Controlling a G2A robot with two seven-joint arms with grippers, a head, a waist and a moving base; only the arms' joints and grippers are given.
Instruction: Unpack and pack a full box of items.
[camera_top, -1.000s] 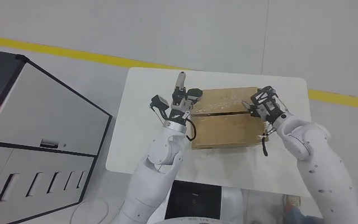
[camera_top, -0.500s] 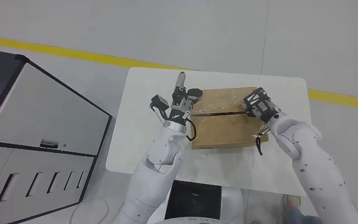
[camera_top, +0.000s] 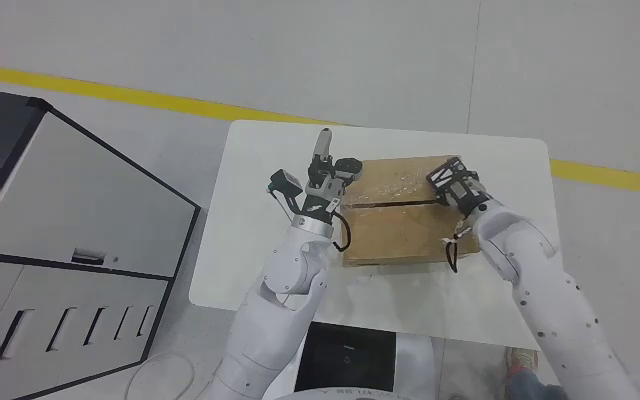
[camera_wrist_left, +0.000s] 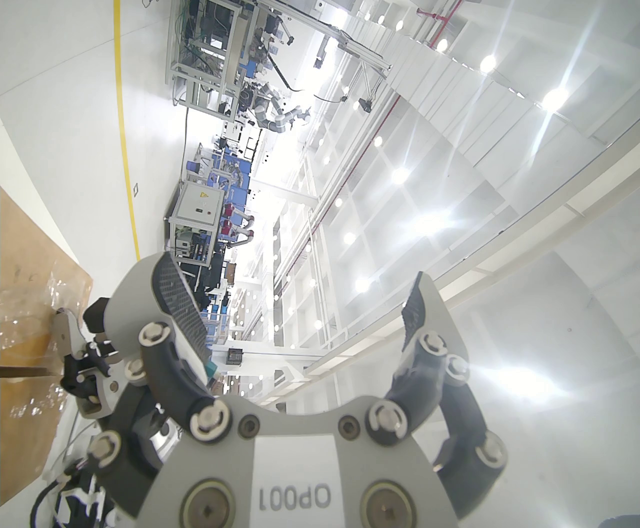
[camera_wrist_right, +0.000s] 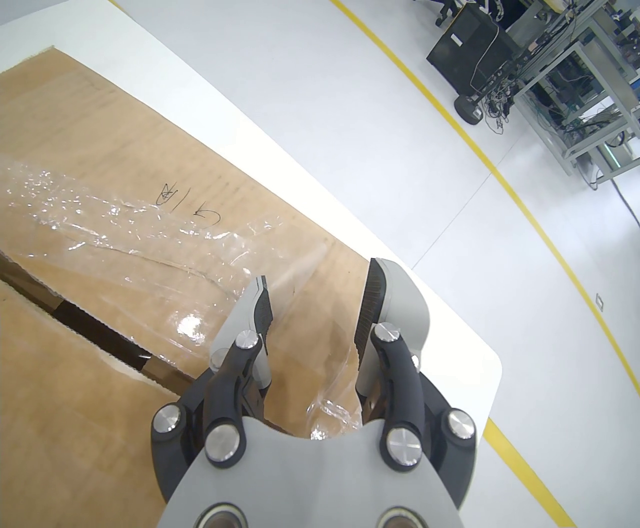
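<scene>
Where the white table with rounded corners (camera_top: 250, 230) is bare, it offers a wide strip on the robot's left, a narrower band along the near edge, and a patch on the right. The brown cardboard box (camera_top: 400, 215) sits toward the far middle of the table, its far side near the table's far edge. A grey cabinet (camera_top: 80, 200) stands on the floor well off to the left, and a yellow floor line (camera_top: 120, 95) runs beyond the table.

The left gripper (camera_wrist_left: 295, 285) is raised just beside the box's left end, pointing upward, fingers spread wide around nothing. The right gripper (camera_wrist_right: 320, 282) is over the far flap at the box's right end, fingers partly spread with taped cardboard between them; whether the pads touch it cannot be told.

The box's two top flaps lie closed with a dark seam between them. Crumpled clear tape (camera_wrist_right: 115, 220) runs along the seam, and handwritten marks sit on the far flap.
</scene>
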